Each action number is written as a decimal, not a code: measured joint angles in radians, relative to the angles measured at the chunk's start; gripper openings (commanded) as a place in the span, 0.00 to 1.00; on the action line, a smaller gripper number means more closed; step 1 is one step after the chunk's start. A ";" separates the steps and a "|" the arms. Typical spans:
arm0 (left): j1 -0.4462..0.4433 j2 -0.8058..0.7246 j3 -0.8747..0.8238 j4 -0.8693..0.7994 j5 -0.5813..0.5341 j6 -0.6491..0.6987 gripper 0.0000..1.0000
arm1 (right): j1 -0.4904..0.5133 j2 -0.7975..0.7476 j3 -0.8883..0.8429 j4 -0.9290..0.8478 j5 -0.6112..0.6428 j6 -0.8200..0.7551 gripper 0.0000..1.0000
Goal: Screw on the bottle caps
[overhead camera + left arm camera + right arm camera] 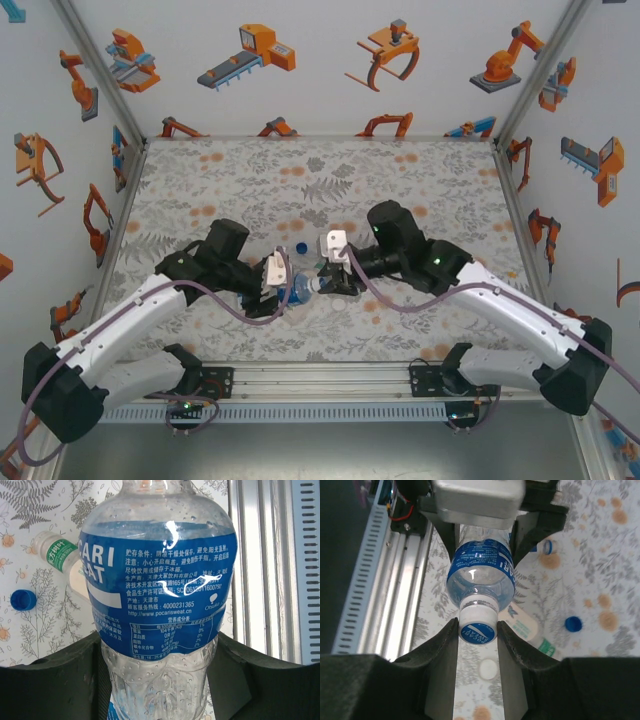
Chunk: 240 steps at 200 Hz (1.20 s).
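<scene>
Seems a third through at best: clamps the blue-label bottle (160, 590) in the left hand (159, 650) just 6 o'clock of desk (200, 180) centre, pinches its cap (478, 629) in the right hand (478, 635), leaves blue cap (301, 247) at 12 o'clock, white cap (487, 668) and pale bottle (60, 555) lying loose.

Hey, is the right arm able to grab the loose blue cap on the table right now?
Probably not yet: the right gripper is shut on the fitted cap of the bottle held by the left gripper. The blue cap itself lies uncovered on the table.
</scene>
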 measured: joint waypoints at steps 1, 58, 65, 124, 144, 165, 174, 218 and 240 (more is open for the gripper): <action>0.000 0.001 0.000 0.000 -0.001 0.000 0.00 | -0.001 0.001 0.000 0.001 0.000 0.006 0.00; 0.002 0.040 0.040 -0.008 -0.042 0.002 0.00 | -0.090 0.031 -0.033 0.103 -0.002 0.500 0.00; 0.002 0.046 0.048 -0.008 -0.049 0.005 0.00 | -0.105 0.033 -0.040 0.116 -0.003 0.574 0.00; 0.011 0.116 0.105 -0.008 -0.094 0.024 0.00 | -0.210 0.057 -0.129 0.231 0.005 1.208 0.00; 0.011 0.151 0.120 -0.010 -0.106 0.032 0.00 | -0.221 0.042 -0.190 0.271 0.055 1.413 0.00; 0.011 0.187 0.136 -0.010 -0.123 0.036 0.00 | -0.227 0.035 -0.234 0.296 0.114 1.578 0.07; 0.011 0.201 0.142 -0.010 -0.130 0.036 0.00 | -0.227 0.034 -0.254 0.322 0.133 1.637 0.11; 0.015 0.214 0.145 0.012 -0.138 0.037 0.00 | -0.230 0.022 -0.296 0.374 0.186 1.736 0.46; 0.008 0.209 0.145 0.070 -0.091 0.039 0.00 | -0.253 0.010 -0.274 0.343 0.191 1.691 0.52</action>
